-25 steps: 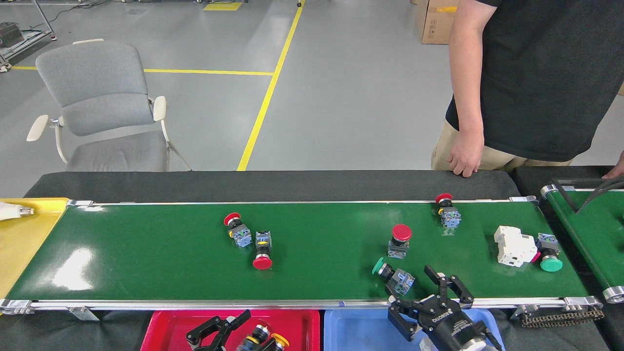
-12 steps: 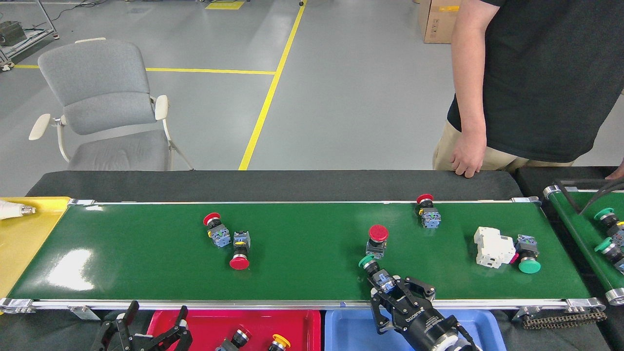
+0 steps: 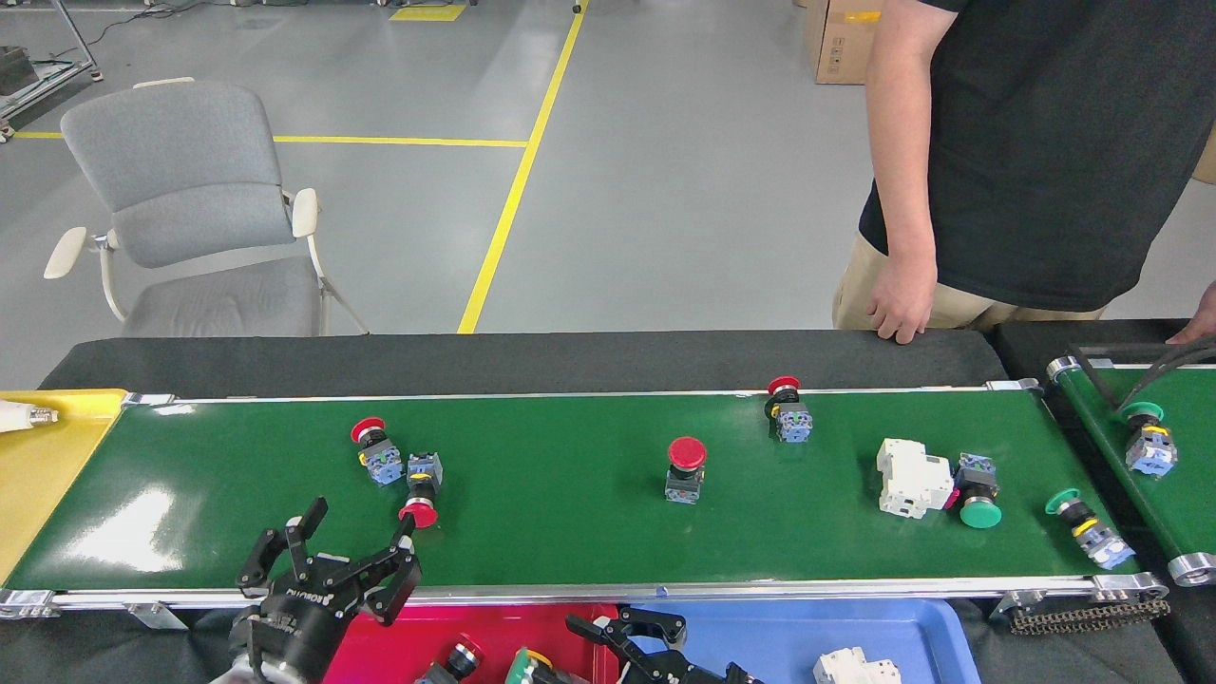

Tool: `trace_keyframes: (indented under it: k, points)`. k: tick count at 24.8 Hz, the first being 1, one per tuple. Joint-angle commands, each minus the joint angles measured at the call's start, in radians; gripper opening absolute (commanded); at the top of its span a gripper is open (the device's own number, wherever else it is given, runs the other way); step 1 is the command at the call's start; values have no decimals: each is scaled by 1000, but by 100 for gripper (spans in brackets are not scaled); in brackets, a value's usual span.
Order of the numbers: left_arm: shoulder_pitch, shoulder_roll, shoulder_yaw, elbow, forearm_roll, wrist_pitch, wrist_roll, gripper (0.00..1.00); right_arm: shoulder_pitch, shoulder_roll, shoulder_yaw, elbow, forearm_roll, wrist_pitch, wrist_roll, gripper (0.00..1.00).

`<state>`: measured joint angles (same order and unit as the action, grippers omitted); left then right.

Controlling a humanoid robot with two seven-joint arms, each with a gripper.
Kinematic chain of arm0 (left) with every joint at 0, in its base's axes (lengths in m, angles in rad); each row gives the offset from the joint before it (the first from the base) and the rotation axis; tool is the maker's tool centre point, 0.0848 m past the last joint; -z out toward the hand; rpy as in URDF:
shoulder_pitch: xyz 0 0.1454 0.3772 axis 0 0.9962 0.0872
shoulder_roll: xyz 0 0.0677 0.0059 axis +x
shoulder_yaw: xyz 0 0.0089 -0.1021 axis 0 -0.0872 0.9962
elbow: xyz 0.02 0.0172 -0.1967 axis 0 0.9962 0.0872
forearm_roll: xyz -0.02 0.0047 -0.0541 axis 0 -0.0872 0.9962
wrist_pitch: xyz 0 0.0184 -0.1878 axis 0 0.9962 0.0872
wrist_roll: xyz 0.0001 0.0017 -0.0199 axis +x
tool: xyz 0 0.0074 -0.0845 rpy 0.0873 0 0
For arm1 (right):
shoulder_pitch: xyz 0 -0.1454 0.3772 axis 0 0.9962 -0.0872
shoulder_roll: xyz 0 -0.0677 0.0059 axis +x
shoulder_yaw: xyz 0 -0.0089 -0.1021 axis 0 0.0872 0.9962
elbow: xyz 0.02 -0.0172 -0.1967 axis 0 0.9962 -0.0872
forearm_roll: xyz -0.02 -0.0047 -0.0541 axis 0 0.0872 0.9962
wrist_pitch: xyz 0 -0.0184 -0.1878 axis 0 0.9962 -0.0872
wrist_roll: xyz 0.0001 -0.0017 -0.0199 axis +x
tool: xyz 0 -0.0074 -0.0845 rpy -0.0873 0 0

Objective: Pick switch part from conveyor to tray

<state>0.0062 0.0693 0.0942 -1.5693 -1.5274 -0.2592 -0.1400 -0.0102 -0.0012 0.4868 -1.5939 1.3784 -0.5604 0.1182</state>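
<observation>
Red tray (image 3: pixel 380 646) with switch parts (image 3: pixel 456 657) (blue tray (image 3: pixel 760 636): white part (image 3: pixel 855 667)).

Grey chair (image 3: pixel 195 214), cardboard box (image 3: pixel 836 43)

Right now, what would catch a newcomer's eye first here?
The long green conveyor dotted with red-capped switches dominates the middle. The left gripper hangs open over its near rail, by a red-capped switch. A person in a black shirt stands at the far right.
</observation>
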Motion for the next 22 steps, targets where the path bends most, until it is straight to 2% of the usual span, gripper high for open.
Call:
trace_keyframes:
  k: [1,3,4,5,6,8,9,10,12,14,16,18,20,22]
  points:
    - [-14,0,13,11,0,6,-1,99,7,0,-80,-38,-21,25,-35,100]
    - [-8,4,41,20,0,18,-1,99,90,21,-252,-58,-27,76,-60,99]
    - [-8,6,50,28,0,20,-1,99,122,38,-298,-67,-27,99,-63,99]
    - [-8,6,62,43,0,21,-1,99,170,70,-369,-86,-27,142,-75,99]
    - [-15,6,71,61,0,26,-1,95,211,84,-432,-103,-27,191,-111,99]
    - [-25,10,79,92,0,51,-1,81,288,81,-508,-117,-27,267,-203,99]
    - [-26,12,79,101,0,61,0,79,303,78,-511,-120,-27,286,-218,99]
    - [-26,15,81,117,0,75,3,71,314,64,-513,-120,-24,303,-221,99]
    - [-28,18,82,138,1,80,8,52,314,53,-511,-120,-18,359,-221,99]
    - [-31,20,82,143,7,74,10,26,297,53,-508,-118,-12,422,-213,99]
    - [-35,17,82,137,12,67,11,13,263,63,-481,-113,33,467,-201,99]
    - [-35,14,76,126,27,57,14,8,222,76,-429,-95,70,530,-177,99]
    - [-28,15,70,97,42,32,14,6,171,79,-381,-61,76,622,-132,99]
    - [-5,12,67,37,44,-37,13,6,118,76,-323,-31,79,708,-117,99]
